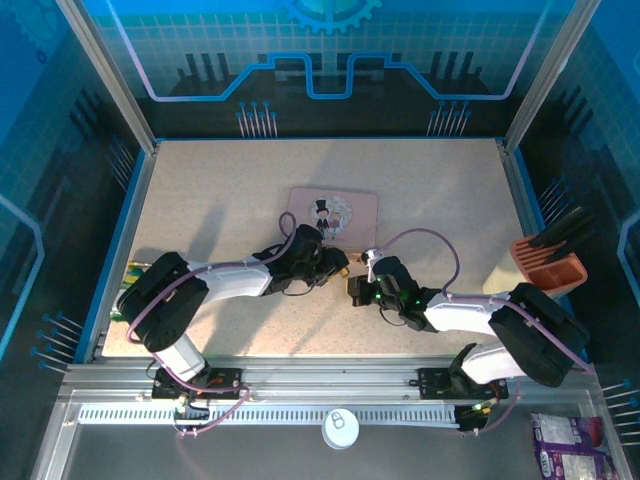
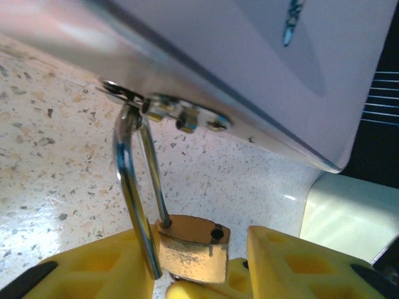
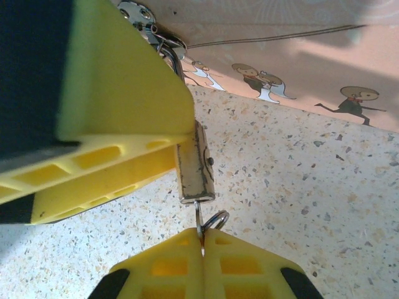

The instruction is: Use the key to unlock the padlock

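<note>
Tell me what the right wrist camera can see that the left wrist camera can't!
Right wrist view: the tiny key with its ring, pinched in the shut right gripper and poking up at the bottom of the padlock, plus little cartoon people on the pink tin. Left wrist view: the padlock's wide brass face, and the whole loop of its silver shackle hooked through the tin's latch. Both: the padlock, the tin, the yellow left gripper beside the padlock, and the speckled table.
</note>
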